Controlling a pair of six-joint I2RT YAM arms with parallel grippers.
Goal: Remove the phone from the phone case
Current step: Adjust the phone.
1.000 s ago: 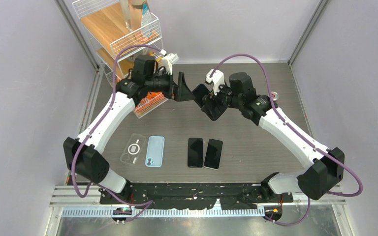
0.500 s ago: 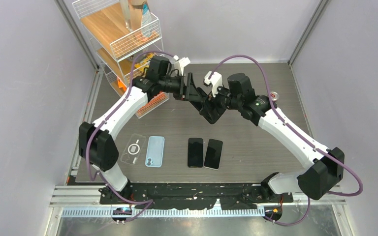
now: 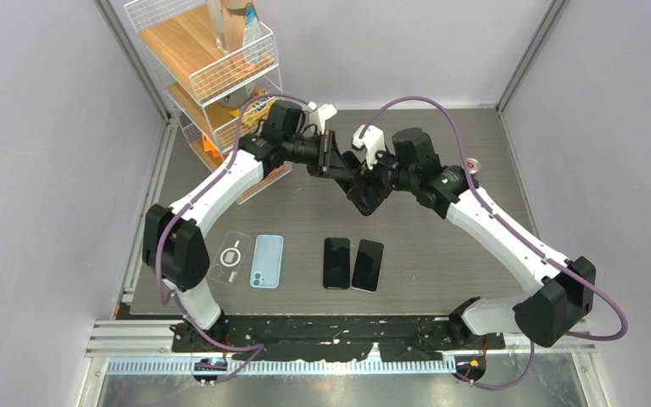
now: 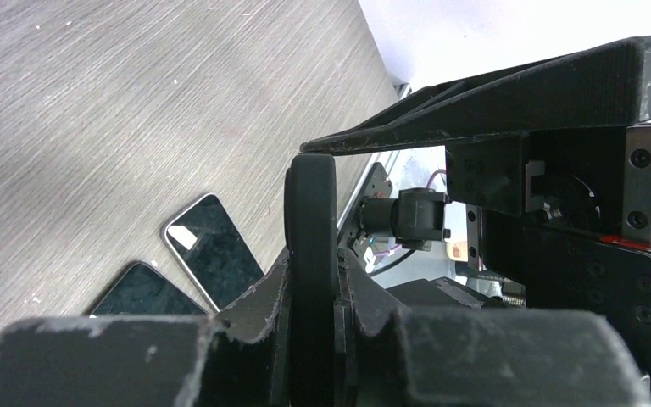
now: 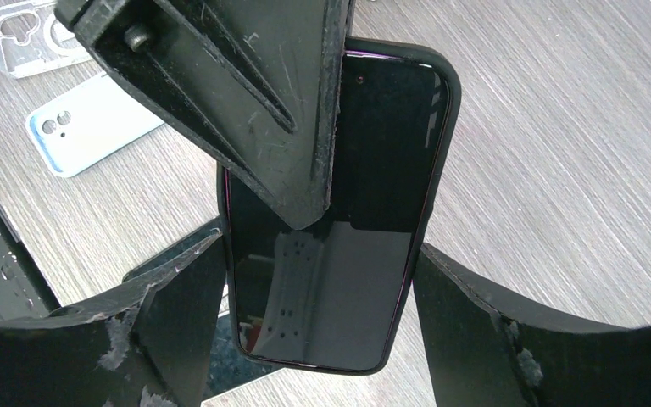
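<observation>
Two grippers meet on the black rectangular phone, seated in its black rimmed case. Right gripper clamps its long edges between the fingers. Left gripper's grip cannot be told; its fingertip should hook the rim squarely, peeling outward.

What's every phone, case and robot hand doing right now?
Held phone: in its dark case, screen off, up in the air.
Right gripper: shut on that phone's sides.
Left gripper: at the phone, grip unclear.
Clear case: empty, lying flat.
Blue case: empty, lying flat.
Black phones: flat, side by side, screens off.
</observation>
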